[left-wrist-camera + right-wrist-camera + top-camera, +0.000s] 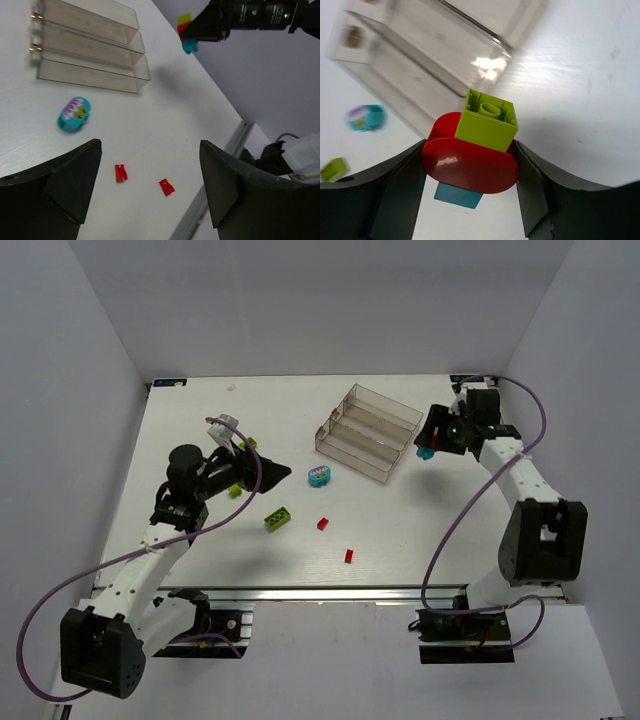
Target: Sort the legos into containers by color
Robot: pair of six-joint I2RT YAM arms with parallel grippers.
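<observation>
Lime green, red and cyan stacked legos (470,167) sit clamped between the jaws of the right gripper (430,443), just right of the clear tray (352,462). The left gripper (150,146) hangs wide open and empty at centre left. One cyan-magenta brick (319,477), a few lime bricks (278,519) and two red bricks (323,523) lie loose on the near side of the tray.

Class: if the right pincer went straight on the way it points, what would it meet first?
Probably the tray: its end lies just ahead of the right pincer and the brick stack it grips. Depth is unclear, so it might pass above the rim.
</observation>
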